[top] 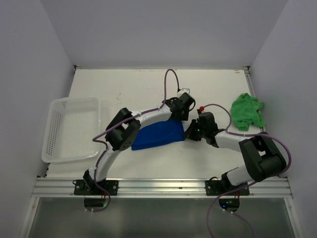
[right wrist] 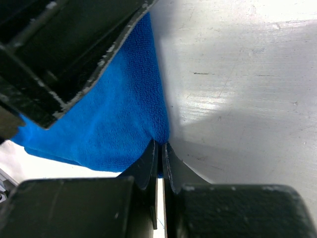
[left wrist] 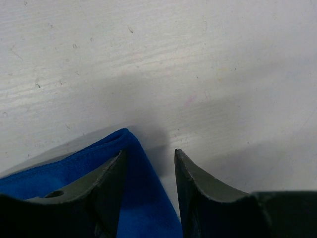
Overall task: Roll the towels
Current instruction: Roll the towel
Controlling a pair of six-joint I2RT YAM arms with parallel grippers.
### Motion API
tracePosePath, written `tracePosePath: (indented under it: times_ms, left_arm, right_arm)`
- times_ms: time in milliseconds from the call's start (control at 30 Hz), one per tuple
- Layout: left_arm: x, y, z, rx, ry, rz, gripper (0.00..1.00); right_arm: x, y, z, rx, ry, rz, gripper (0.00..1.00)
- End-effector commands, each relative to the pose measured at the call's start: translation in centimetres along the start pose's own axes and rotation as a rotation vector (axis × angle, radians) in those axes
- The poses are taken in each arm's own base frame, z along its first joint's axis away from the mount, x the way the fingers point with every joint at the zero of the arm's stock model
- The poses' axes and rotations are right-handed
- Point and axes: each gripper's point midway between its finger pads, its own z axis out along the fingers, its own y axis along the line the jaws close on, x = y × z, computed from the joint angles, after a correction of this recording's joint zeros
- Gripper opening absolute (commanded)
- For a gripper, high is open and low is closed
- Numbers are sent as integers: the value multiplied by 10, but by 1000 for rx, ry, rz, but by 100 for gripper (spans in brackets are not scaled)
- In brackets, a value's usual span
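White tabletop [top: 148,84]: right gripper [right wrist: 159,153] pinches a corner of the blue towel [top: 156,136], left gripper [left wrist: 148,151] gapes over another; green towel [top: 246,111] lies crumpled apart.

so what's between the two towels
Top view: right gripper, shut on the royal blue cloth towel, its purple cable, then bare white table to the green cloth towel.

The right gripper [right wrist: 159,147] pinches a corner of the blue towel [right wrist: 124,119].
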Motion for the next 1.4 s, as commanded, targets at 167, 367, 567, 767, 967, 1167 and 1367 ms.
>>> tracePosePath:
  times_ms: [167, 367, 567, 767, 967, 1167, 1367]
  left_arm:
    - [-46, -2, -47, 2, -127, -20, 48]
    - [-39, -5, -46, 18, -109, -21, 48]
    - [-10, 7, -23, -20, -51, -1, 48]
    - [8, 9, -1, -35, -5, 21, 48]
    - [2, 3, 0, -36, -8, 32, 49]
    - [8, 3, 5, -58, 25, 58, 49]
    - [36, 16, 17, -122, 91, 82, 48]
  right_arm:
    - [30, -45, -1, 163, 72, -4, 0]
    - [32, -48, 0, 170, 80, -1, 0]
    - [34, -49, 0, 171, 83, -2, 0]
    - [29, -49, -5, 195, 66, -47, 0]
    - [20, -49, -14, 226, 42, -126, 0]
    - [12, -40, -16, 234, 21, -176, 0]
    - [16, -36, -15, 238, 6, -223, 0]
